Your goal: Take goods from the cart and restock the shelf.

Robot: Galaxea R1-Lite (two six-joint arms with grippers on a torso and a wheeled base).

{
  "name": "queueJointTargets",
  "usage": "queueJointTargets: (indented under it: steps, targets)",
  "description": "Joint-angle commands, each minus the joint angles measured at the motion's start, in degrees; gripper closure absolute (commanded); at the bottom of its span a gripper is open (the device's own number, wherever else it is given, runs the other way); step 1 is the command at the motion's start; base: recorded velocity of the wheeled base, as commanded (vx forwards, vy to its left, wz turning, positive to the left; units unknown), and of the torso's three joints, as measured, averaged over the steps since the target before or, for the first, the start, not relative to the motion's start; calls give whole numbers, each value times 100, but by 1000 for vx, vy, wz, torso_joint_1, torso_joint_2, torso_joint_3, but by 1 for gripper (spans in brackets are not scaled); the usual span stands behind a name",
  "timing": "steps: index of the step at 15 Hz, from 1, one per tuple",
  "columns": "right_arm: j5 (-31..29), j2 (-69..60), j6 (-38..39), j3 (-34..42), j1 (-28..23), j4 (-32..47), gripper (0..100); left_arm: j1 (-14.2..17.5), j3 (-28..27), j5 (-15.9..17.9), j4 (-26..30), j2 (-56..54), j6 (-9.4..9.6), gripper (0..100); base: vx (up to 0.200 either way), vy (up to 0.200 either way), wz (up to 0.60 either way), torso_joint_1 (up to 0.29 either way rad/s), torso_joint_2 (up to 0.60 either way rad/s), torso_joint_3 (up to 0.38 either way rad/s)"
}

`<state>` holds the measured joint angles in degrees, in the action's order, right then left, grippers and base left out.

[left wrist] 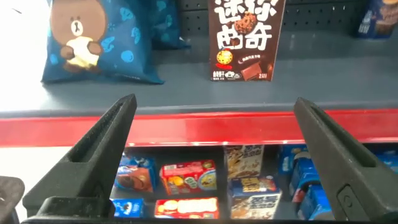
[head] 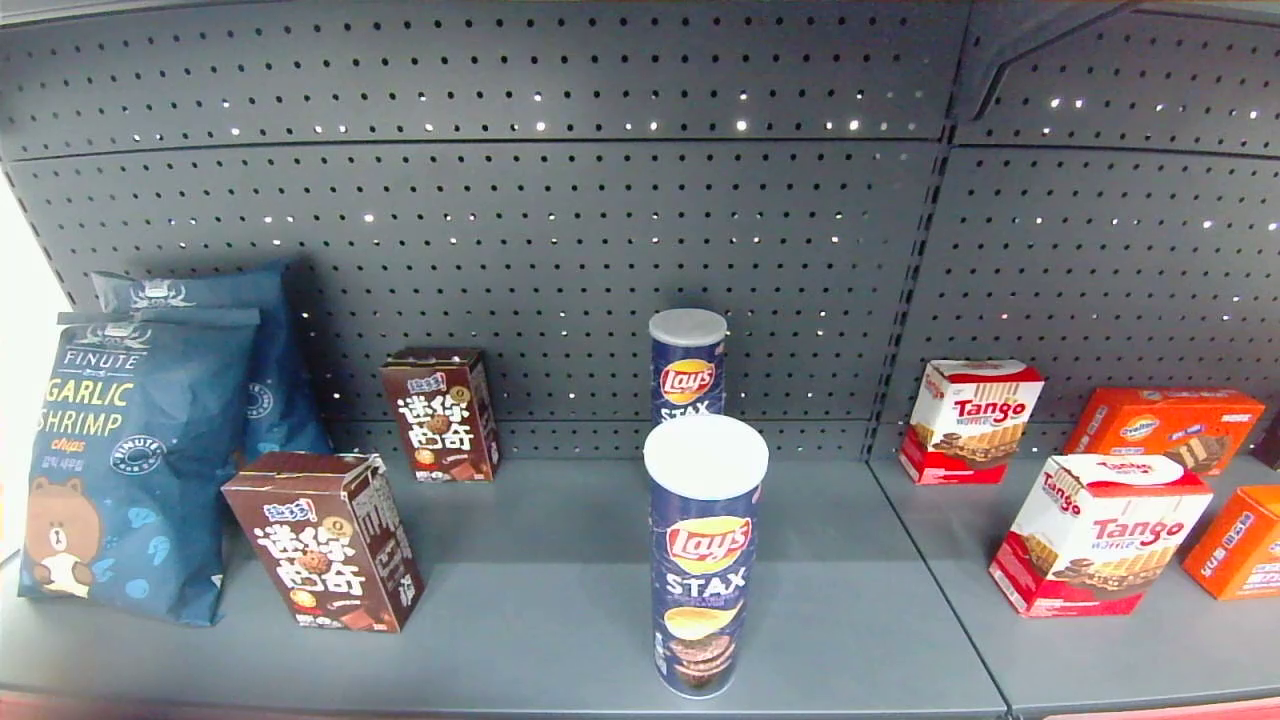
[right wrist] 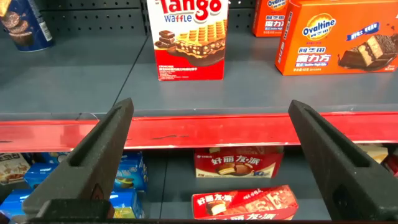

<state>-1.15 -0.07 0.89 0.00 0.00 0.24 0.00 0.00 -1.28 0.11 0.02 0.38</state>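
Grey metal forms the shelf [head: 560, 560]; anything restocked is best gripped squarely and set upright in line with matching stock, such as the chip can [head: 706, 555]. The left pincer [left wrist: 214, 102] and the right pincer [right wrist: 210, 104] are spread wide, nothing grasped, and are faced toward the red front edge [left wrist: 205, 127], with the shelf just beyond them.

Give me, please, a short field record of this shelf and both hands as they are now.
shelf: grey, red front edge
left section: two blue chip bags, two brown boxes, two chip cans upright
right section: two wafer boxes, two orange boxes
left hand: open, empty
right hand: open, empty
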Motion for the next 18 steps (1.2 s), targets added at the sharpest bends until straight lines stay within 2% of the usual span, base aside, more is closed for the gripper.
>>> queueJointTargets:
  steps: [1, 3, 18]
  targets:
    - [0, 7, -1, 0, 0, 2, 0, 0, 0, -48, -2, -2, -38, 0, 0, 0, 0, 0, 0, 0]
    - [0, 7, -1, 0, 0, 2, 0, 0, 0, -127, -2, -2, -47, 0, 0, 0, 0, 0, 0, 0]
    - [0, 7, -19, 0, 0, 2, 0, 0, 0, -101, -2, -2, -55, 0, 0, 0, 0, 0, 0, 0]
